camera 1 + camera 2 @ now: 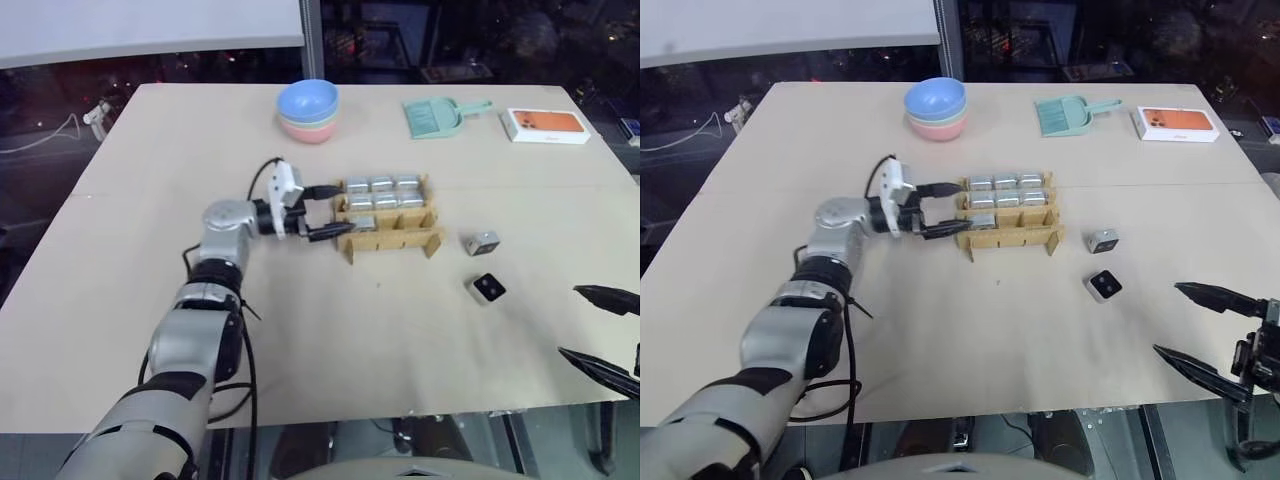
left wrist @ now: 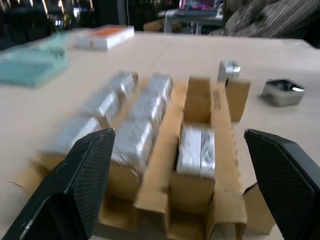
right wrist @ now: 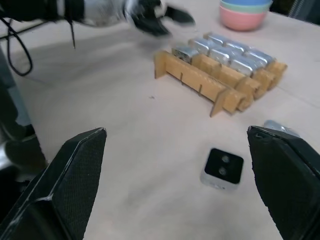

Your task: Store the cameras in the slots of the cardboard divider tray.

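Left tool (image 1: 322, 212): jaws spread, empty, beside the cardboard divider tray (image 1: 392, 243), clear of a seated camera (image 1: 362, 222).
Right tool (image 1: 1210, 328): spread, empty, near two loose cameras (image 1: 1101, 240) on the bench (image 1: 150, 180).

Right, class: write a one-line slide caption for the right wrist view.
Open right gripper above a loose camera, the nearly full cardboard divider tray beyond.

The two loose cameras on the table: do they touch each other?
Apart. The left eye view shows bare table between the silver camera and the black-faced camera.
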`<state>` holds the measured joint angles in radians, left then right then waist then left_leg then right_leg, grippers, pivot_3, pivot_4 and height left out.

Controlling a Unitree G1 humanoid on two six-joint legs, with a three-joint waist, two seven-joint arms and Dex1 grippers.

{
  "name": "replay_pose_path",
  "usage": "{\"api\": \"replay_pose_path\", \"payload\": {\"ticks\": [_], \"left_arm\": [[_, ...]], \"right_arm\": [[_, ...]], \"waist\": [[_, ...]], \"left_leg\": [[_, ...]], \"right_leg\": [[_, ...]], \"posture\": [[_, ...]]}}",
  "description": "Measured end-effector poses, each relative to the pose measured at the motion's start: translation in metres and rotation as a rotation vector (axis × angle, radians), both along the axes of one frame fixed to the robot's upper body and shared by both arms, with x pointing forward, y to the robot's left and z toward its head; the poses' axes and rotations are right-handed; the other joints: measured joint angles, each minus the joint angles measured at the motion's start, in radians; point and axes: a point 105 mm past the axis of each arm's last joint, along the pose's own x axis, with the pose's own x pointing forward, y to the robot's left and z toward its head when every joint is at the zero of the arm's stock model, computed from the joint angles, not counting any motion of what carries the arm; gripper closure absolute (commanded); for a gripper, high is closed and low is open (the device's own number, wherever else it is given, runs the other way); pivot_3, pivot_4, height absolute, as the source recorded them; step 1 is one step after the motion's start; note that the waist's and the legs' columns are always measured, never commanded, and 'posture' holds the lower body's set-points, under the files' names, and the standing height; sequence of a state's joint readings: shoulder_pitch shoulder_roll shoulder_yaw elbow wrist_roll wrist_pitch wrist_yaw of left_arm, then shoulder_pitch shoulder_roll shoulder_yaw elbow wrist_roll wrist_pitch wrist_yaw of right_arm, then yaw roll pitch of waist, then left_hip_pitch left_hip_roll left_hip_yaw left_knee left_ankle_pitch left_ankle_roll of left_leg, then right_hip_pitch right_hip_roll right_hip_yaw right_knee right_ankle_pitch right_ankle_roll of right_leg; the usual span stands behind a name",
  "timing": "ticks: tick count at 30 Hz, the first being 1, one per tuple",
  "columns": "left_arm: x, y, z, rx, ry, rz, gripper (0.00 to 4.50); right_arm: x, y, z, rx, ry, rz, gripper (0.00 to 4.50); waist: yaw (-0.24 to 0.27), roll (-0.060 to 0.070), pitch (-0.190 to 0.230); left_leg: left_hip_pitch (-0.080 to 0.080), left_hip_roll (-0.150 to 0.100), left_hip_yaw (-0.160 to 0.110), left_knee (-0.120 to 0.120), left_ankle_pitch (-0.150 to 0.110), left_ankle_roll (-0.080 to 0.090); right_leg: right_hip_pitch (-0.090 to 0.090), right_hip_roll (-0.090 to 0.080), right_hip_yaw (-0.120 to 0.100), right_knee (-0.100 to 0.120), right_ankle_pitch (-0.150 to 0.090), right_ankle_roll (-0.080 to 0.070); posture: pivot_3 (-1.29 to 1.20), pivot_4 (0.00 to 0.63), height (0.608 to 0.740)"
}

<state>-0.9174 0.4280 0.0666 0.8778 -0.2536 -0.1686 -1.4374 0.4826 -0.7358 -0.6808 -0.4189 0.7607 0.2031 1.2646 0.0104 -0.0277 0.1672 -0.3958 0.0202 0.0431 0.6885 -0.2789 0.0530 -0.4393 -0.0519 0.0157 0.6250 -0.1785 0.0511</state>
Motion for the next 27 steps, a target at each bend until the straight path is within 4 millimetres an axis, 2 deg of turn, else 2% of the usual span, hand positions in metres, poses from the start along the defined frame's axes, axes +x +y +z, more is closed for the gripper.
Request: {"api": "replay_pose_path", "payload": {"ticks": [4, 7, 9, 12, 14, 18, 22, 26, 27], "left_arm": [[-0.021, 0.015, 0.033, 0.013, -0.015, -0.039, 0.15], [-0.04, 0.027, 0.045, 0.068, 0.017, -0.059, 0.15], [-0.054, 0.032, 0.054, 0.109, 0.042, -0.08, 0.15], [-0.071, 0.037, 0.067, 0.158, 0.066, -0.1, 0.15], [-0.084, 0.044, 0.076, 0.207, 0.078, -0.106, 0.15], [-0.096, 0.049, 0.078, 0.248, 0.11, -0.118, 0.15], [-0.102, 0.045, 0.077, 0.247, 0.119, -0.14, 0.15], [-0.1, 0.042, 0.078, 0.217, 0.118, -0.133, 0.15], [-0.1, 0.042, 0.079, 0.208, 0.122, -0.131, 0.08]], "right_arm": [[0.021, 0.004, -0.026, -0.018, 0.094, -0.136, 0.0], [0.039, 0.012, -0.04, -0.046, 0.111, -0.238, 0.0], [0.053, 0.011, -0.05, -0.098, 0.128, -0.329, 0.0], [0.065, 0.011, -0.058, -0.129, 0.155, -0.386, 0.0], [0.069, 0.019, -0.07, -0.126, 0.204, -0.393, 0.0], [0.072, 0.025, -0.09, -0.124, 0.271, -0.381, 0.0], [0.085, 0.032, -0.09, -0.085, 0.249, -0.384, 0.0], [0.087, 0.032, -0.091, -0.064, 0.241, -0.385, 0.0], [0.087, 0.033, -0.091, -0.058, 0.239, -0.384, 0.54]], "waist": [[-0.001, 0.001, 0.0], [-0.004, 0.001, 0.0], [-0.003, 0.001, 0.0], [0.003, 0.001, 0.0], [0.003, 0.001, 0.0], [0.002, 0.001, 0.0], [0.001, 0.0, 0.0], [0.001, 0.0, 0.0], [-0.001, 0.0, 0.0]], "left_leg": [[0.001, 0.001, -0.001, 0.0, 0.0, 0.0], [0.001, 0.001, -0.001, 0.0, 0.0, 0.0], [0.001, 0.001, 0.0, 0.0, 0.0, 0.0], [0.0, 0.001, 0.002, 0.0, 0.0, 0.0], [0.0, 0.0, 0.002, 0.0, 0.0, 0.0], [0.001, 0.0, 0.004, 0.0, 0.0, 0.0], [0.001, 0.0, 0.004, 0.0, 0.0, 0.0], [0.001, 0.0, 0.004, 0.0, 0.0, 0.0], [0.001, 0.0, 0.004, 0.0, 0.0, 0.0]], "right_leg": [[0.0, 0.0, 0.001, 0.001, 0.0, 0.0], [0.0, 0.0, 0.001, 0.001, -0.002, -0.003], [-0.001, 0.0, 0.001, 0.001, -0.002, -0.004], [0.0, 0.0, 0.001, 0.001, -0.003, -0.004], [-0.001, 0.0, 0.0, 0.001, -0.003, -0.004], [0.0, 0.0, 0.001, 0.0, -0.005, -0.001], [0.0, 0.001, 0.001, 0.001, -0.005, 0.0], [0.0, 0.002, 0.001, 0.001, -0.005, 0.0], [0.0, 0.002, 0.001, 0.001, -0.005, 0.0]], "posture": [[0.0, 0.15, 0.74], [0.0, 0.15, 0.74], [0.0, 0.15, 0.74], [0.0, 0.15, 0.74], [0.0, 0.15, 0.74], [0.0, 0.15, 0.74], [0.0, 0.15, 0.74], [0.0, 0.15, 0.74], [0.0, 0.15, 0.74]]}}
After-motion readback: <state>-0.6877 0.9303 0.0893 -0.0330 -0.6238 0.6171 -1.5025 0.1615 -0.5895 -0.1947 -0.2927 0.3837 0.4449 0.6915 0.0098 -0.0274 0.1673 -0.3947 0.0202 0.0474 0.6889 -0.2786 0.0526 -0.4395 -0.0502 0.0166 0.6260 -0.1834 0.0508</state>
